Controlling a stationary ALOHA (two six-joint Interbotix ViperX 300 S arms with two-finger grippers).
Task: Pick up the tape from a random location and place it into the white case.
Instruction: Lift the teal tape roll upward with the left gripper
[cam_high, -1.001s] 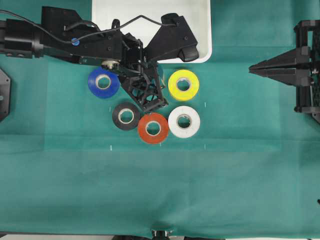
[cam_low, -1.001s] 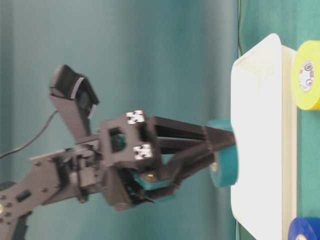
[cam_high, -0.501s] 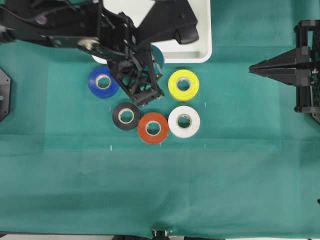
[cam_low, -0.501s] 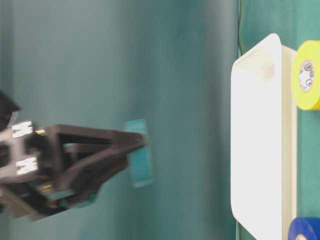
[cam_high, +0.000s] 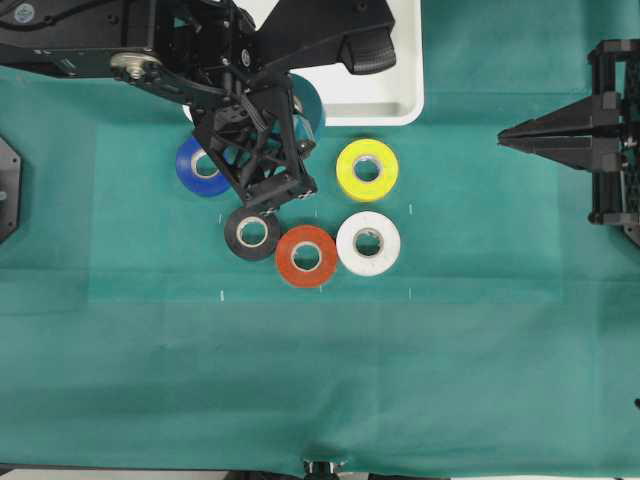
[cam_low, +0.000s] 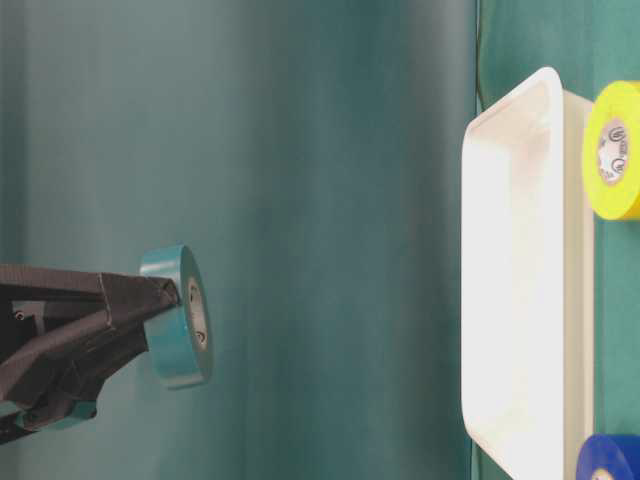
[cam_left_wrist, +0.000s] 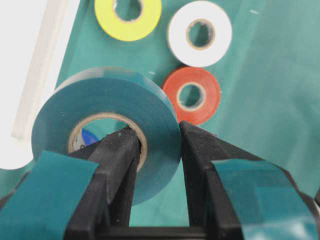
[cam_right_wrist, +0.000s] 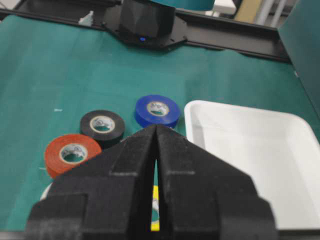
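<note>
The teal tape (cam_left_wrist: 110, 97) hangs flat, high above the table, in my left gripper (cam_left_wrist: 157, 131), which is shut on its wall with one finger in the cardboard core and one outside. Seen from table level, the tape (cam_low: 178, 317) is far off the cloth, well above the height of the white case (cam_low: 520, 250). From overhead only its right edge (cam_high: 306, 105) peeks out beside the gripper body, by the front rim of the white case (cam_high: 410, 110). My right gripper (cam_high: 503, 137) rests shut and empty at the right edge.
Five other rolls lie on the green cloth in front of the case: blue (cam_high: 200, 165), black (cam_high: 252, 232), red (cam_high: 306, 255), white (cam_high: 368, 243) and yellow (cam_high: 367, 170). The left arm covers the case's left half from overhead.
My left gripper has risen with the tape from about the case's rim height to high above the table, drifting slightly left and back. The right arm has not moved.
</note>
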